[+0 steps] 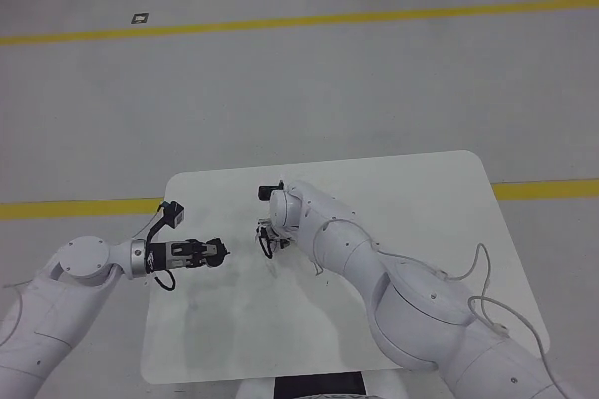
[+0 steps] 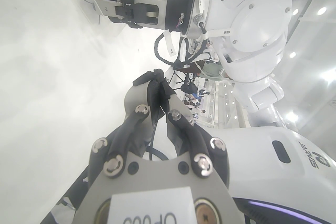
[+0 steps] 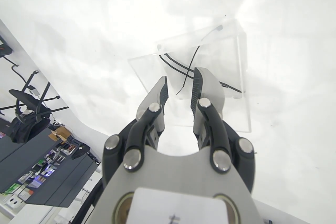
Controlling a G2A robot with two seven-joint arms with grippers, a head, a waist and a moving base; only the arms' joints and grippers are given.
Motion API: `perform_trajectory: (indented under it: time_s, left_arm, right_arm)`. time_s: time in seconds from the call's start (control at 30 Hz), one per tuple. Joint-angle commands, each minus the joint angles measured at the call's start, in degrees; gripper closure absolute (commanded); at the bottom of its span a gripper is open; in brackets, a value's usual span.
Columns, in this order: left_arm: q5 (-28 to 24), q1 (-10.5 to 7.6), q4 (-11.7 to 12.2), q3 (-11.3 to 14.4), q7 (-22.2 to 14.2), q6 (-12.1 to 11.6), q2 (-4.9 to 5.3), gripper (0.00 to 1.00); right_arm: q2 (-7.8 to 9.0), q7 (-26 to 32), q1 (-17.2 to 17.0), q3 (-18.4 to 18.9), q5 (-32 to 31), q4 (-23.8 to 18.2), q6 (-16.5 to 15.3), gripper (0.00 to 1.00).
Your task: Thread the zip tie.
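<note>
So the black zip tie (image 3: 172, 63) is sitting on a little clear acrylic stand (image 3: 242, 64) on the white table (image 1: 429, 199), and a thinner black tail (image 3: 185, 78) crosses over it. Can't tell if that tail belongs to the same tie. The right gripper (image 3: 180, 75) hangs just over the stand with its fingers apart, and the tail end lies in the gap between them. The left gripper (image 2: 157, 80) is off to the side, well apart from the stand, with its fingers pressed together. A thin black strand (image 2: 154, 128) runs out behind them, no idea if it's a tie or just wiring. My guess on handling: this thing weighs nothing, it's springy and slick, and it'll flick away if nudged. I'd pinch the tail close to its tip, flat side to the pads, so it stays stiff enough to aim at the head slot.
</note>
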Motion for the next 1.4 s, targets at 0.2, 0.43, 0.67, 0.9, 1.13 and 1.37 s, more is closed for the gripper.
perform_trajectory:
  time_s: [0.2, 0.43, 0.67, 0.9, 1.13, 1.37]
  left_arm:
    - [0.0, 0.0, 0.0, 0.0, 0.0, 0.0, 0.0, 1.0]
    - [0.0, 0.0, 0.0, 0.0, 0.0, 0.0, 0.0, 1.0]
    - [0.0, 0.0, 0.0, 0.0, 0.0, 0.0, 0.0, 1.0]
    - [0.0, 0.0, 0.0, 0.0, 0.0, 0.0, 0.0, 1.0]
    - [0.0, 0.0, 0.0, 0.0, 0.0, 0.0, 0.0, 1.0]
    - [0.0, 0.0, 0.0, 0.0, 0.0, 0.0, 0.0, 1.0]
  right_arm:
    - [-1.45, -0.08, 0.33, 0.65, -1.23, 2.26, 0.0, 0.82]
    - [-2.33, -0.03, 0.61, 1.49, -1.7, 3.99, 0.0, 0.89]
    - [-2.47, 0.02, 0.6, 2.19, -2.34, 4.46, 0.0, 0.87]
    - [-2.49, -0.05, 0.23, 2.92, -2.86, 4.16, 0.0, 0.87]
    - [-2.57, 0.23, -0.1, 3.19, -4.33, 4.3, 0.0, 0.88]
    - [-2.64, 0.44, -0.24, 3.75, -5.34, 4.4, 0.0, 0.93]
